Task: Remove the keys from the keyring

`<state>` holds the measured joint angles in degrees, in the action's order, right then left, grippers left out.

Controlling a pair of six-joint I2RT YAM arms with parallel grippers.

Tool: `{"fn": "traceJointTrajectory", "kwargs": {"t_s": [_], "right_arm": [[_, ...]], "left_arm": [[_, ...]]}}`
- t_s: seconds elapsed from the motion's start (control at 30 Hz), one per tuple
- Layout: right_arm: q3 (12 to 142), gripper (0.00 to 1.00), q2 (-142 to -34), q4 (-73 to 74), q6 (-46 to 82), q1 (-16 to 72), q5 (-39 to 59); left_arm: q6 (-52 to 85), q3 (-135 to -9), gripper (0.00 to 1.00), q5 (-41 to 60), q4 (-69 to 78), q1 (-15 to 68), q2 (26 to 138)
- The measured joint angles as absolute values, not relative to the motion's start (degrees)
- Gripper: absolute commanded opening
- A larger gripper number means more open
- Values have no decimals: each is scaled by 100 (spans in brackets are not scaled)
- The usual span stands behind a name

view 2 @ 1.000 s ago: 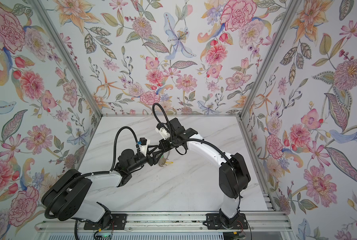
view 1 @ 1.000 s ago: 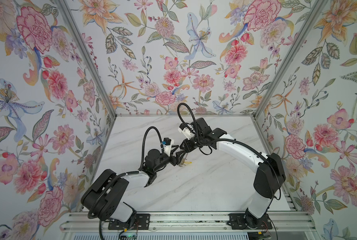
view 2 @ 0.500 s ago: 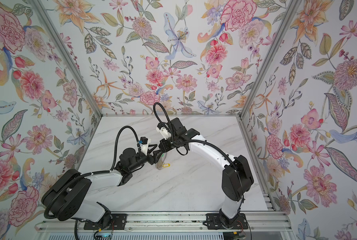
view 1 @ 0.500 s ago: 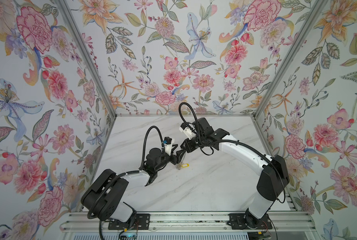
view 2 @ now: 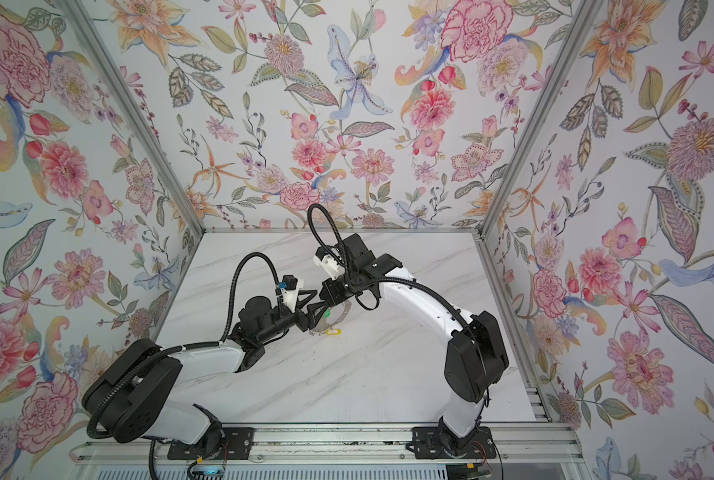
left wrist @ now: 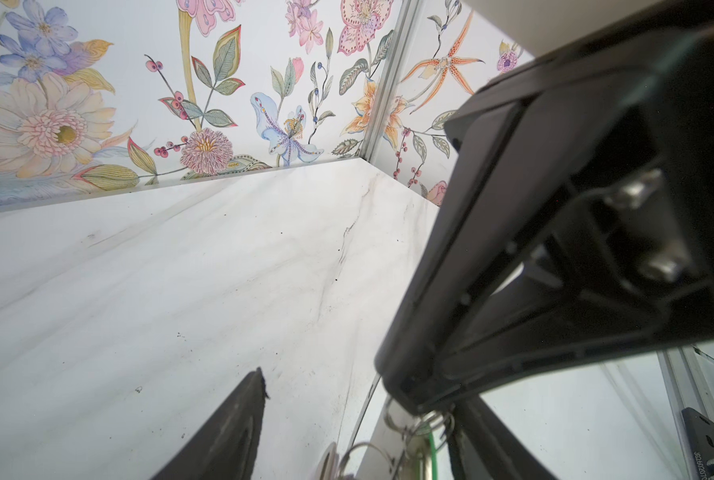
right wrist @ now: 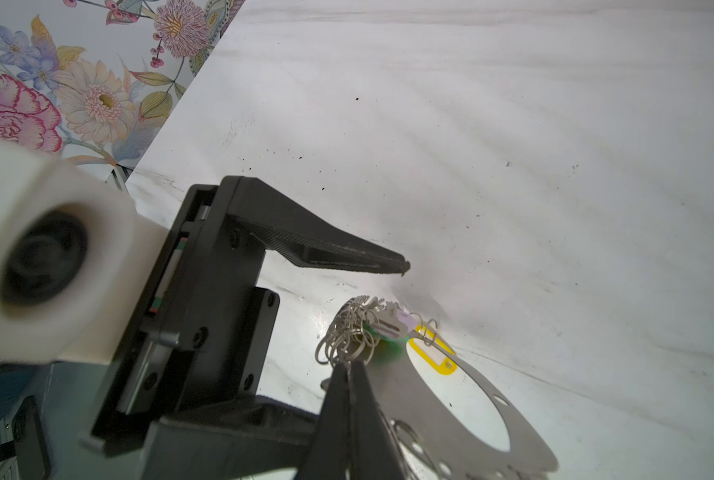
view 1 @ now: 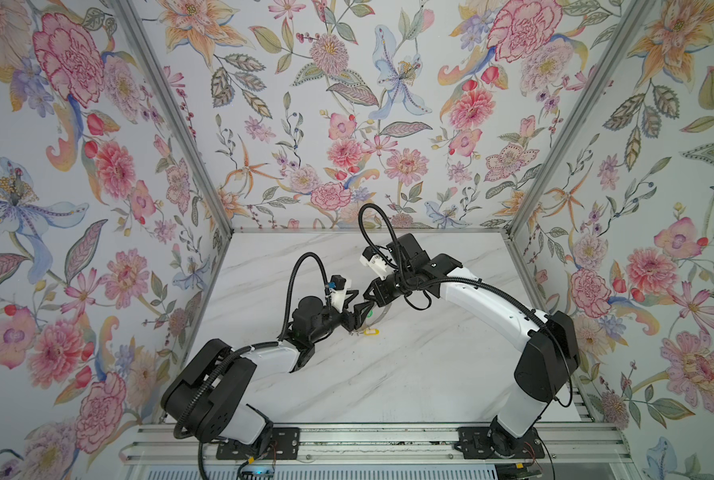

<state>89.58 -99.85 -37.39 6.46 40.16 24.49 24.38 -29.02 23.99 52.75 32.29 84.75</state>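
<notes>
My right hand [right wrist: 349, 368] is pinching the keyring [right wrist: 521, 428] low over the worktop [view 1: 409, 374], and the bunched keys [right wrist: 392, 328] are crowding the gap in front of my left hand [view 1: 362, 305], which is standing wide just beside it. Elsewhere the worktop is lying open out to the walls [view 1: 347, 124].

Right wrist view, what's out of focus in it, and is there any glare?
In the right wrist view, the white camera housing close to the lens is blurred, while the yellow tag and keyring are sharp; glare whitens the table beside the wire rings.
</notes>
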Motion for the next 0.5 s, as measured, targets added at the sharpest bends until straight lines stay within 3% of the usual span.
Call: {"fn": "traceJointTrajectory", "kwargs": {"t_s": [0.5], "right_arm": [[9035,0,-9660,-4893,620,3874,2668]], "left_arm": [[2338,-2799,68,1839,5059,2991,8431]]}}
